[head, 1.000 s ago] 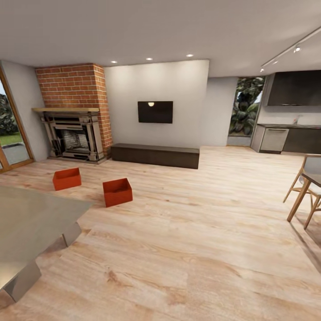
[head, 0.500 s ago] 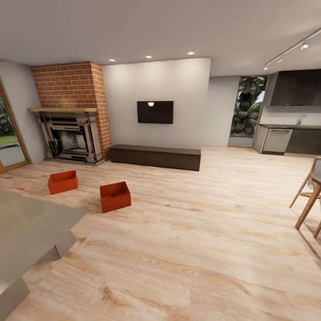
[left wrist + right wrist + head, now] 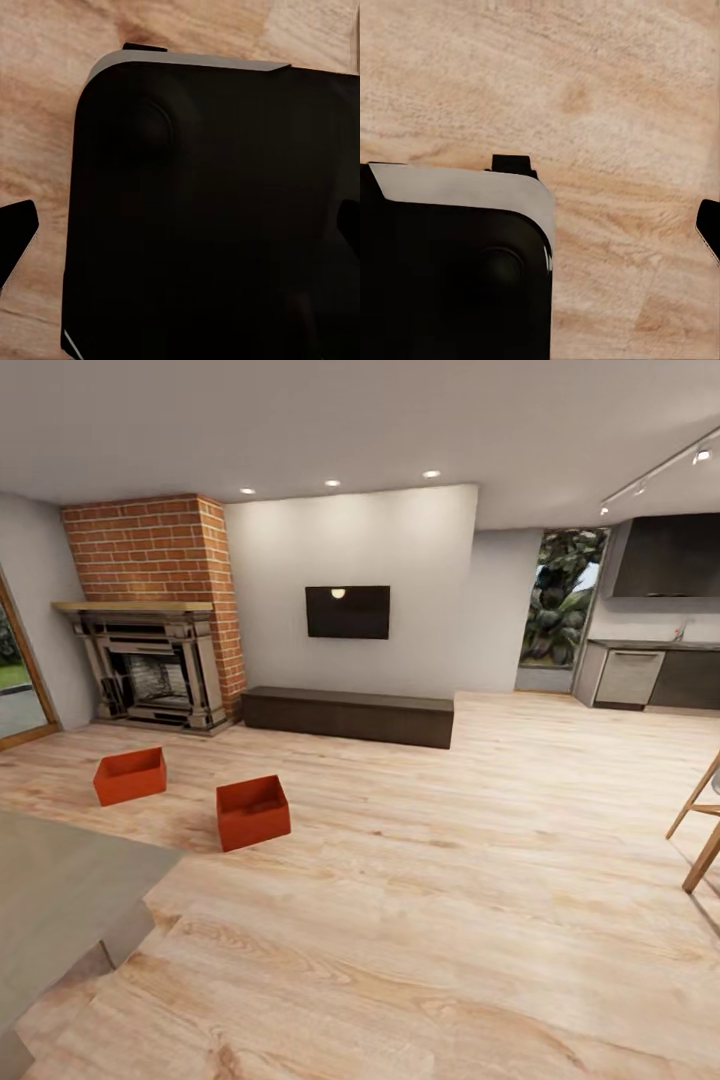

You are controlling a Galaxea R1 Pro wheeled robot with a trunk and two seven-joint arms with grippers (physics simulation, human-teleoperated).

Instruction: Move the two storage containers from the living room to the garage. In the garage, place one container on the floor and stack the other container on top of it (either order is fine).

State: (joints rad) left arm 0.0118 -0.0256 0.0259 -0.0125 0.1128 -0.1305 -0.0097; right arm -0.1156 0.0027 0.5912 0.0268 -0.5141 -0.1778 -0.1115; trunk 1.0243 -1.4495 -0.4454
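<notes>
Two orange-red open-top storage containers point(image 3: 130, 776) point(image 3: 253, 812) sit unmoved on the wood-plank floor point(image 3: 450, 920); camera has advanced. Pincer states: both open.

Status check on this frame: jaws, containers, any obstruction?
Nothing held. Both storage containers on the living-room wood floor, apart, near the fireplace. Grey table corner at near left.

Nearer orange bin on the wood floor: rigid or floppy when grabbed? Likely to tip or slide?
The bin probably stays rigid: its walls stand straight and square. Being low with a flat base, it's unlikely to tip. Open and apparently empty, it's likely light, so a push may slide it on the smooth floor.
</notes>
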